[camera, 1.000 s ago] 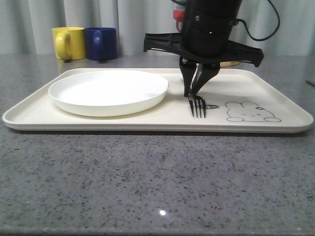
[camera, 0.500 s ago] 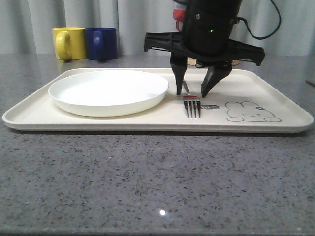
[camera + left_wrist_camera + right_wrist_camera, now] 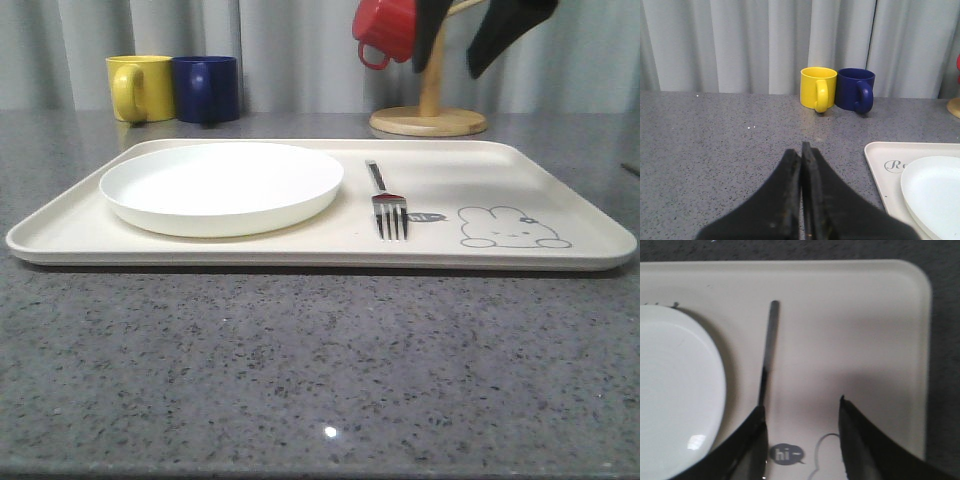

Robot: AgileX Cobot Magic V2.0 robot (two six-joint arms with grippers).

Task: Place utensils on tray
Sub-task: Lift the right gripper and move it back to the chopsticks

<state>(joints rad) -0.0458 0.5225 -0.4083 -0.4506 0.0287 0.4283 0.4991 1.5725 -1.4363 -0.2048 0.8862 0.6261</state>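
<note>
A silver fork (image 3: 390, 205) lies flat on the cream tray (image 3: 560, 262), tines toward the front, between the white plate and the rabbit drawing (image 3: 512, 228). Nothing touches it. My right gripper (image 3: 446, 72) hangs open high above the tray, its dark fingers (image 3: 505, 28) at the top of the front view. From the right wrist the fork handle (image 3: 771, 335) runs along the tray (image 3: 870, 310) below the open right gripper (image 3: 801, 405), which holds nothing. My left gripper (image 3: 802, 148) is shut and empty over the grey table, left of the tray corner (image 3: 879, 154).
A round white plate (image 3: 220, 187) fills the tray's left half. A yellow mug (image 3: 138, 87) and a blue mug (image 3: 206, 88) stand at the back left. A wooden mug tree (image 3: 428, 118) with a red mug (image 3: 385, 28) stands behind the tray.
The right gripper opened and let go of the fork, then rose well above the tray. The fork now lies flat where it was set down.
</note>
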